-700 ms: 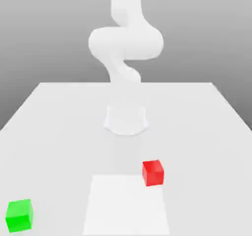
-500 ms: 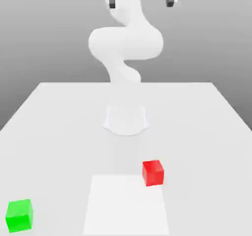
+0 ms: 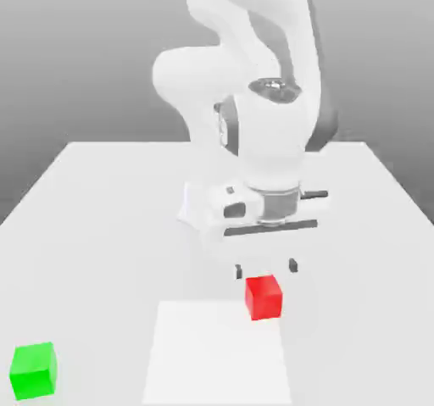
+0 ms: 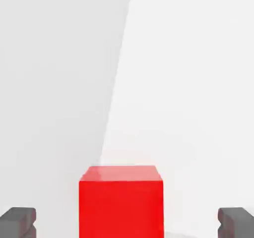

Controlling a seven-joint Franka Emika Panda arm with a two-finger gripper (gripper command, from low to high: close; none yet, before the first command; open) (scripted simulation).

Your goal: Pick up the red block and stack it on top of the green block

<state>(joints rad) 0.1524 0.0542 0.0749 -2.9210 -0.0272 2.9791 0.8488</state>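
Note:
The red block [image 3: 264, 297] rests on the white table [image 3: 102, 226], at the upper right corner of a paler square patch [image 3: 216, 353]. My gripper [image 3: 265, 268] hangs open just above and behind it, its two dark fingertips [image 3: 293, 265] spread wider than the cube. In the hand view the red block [image 4: 121, 201] sits between the two fingertips [image 4: 18, 221], centred and untouched. The green block [image 3: 34, 369] lies far off toward the exterior view's lower left, on the table.
The arm's white base [image 3: 217, 205] stands at the middle of the table, behind the gripper. The table's far edge [image 3: 127, 144] runs behind the base.
The arm has come down from the top of the exterior view to just above the red block. Both blocks stay where they were.

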